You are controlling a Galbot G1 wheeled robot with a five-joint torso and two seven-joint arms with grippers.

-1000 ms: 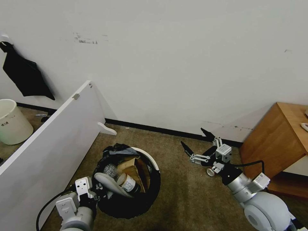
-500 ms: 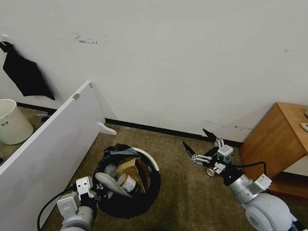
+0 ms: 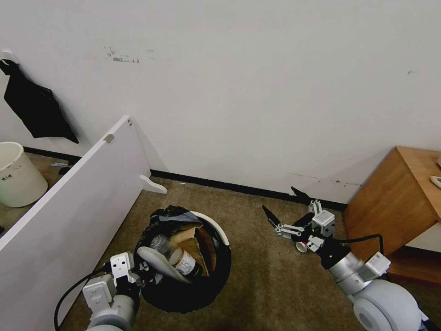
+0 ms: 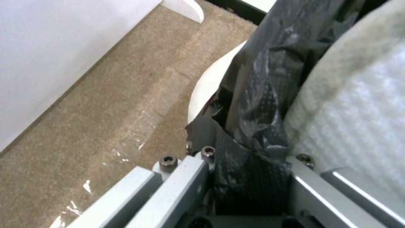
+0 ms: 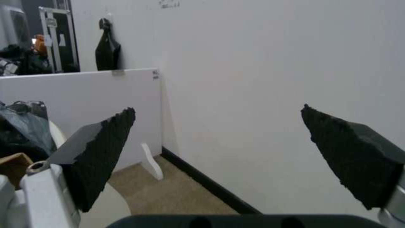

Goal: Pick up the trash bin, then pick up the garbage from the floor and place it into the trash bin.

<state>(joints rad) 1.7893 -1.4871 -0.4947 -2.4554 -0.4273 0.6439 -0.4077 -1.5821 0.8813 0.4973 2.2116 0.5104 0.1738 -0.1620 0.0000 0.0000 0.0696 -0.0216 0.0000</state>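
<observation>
The trash bin [image 3: 216, 276] is low on the left side, above the brown carpet floor [image 3: 266, 276]. Its black bag [image 3: 172, 216] is folded over the white rim. The left gripper [image 3: 140, 271] is closed at the near edge of the bin, with the bag pinched between its fingers. In the left wrist view the crinkly bag [image 4: 257, 104] sits between the 2 metal fingers [image 4: 177, 177], and a white slipper [image 4: 358, 104] lies just beside it.

Inside the bin are the white slipper [image 3: 158, 262], a clear bottle [image 3: 181, 262] with a label, and a brown paper bag [image 3: 193, 241].

The right gripper [image 3: 285, 207] is off to the right of the bin, well apart from it, near the wall [image 3: 257, 101]. Its 2 black fingers [image 5: 105, 152] are spread wide apart and hold nothing.

A white board [image 3: 69, 216] leans on the left. A pale bucket [image 3: 16, 177] stands behind it. A wooden desk [image 3: 399, 197] is on the right.
</observation>
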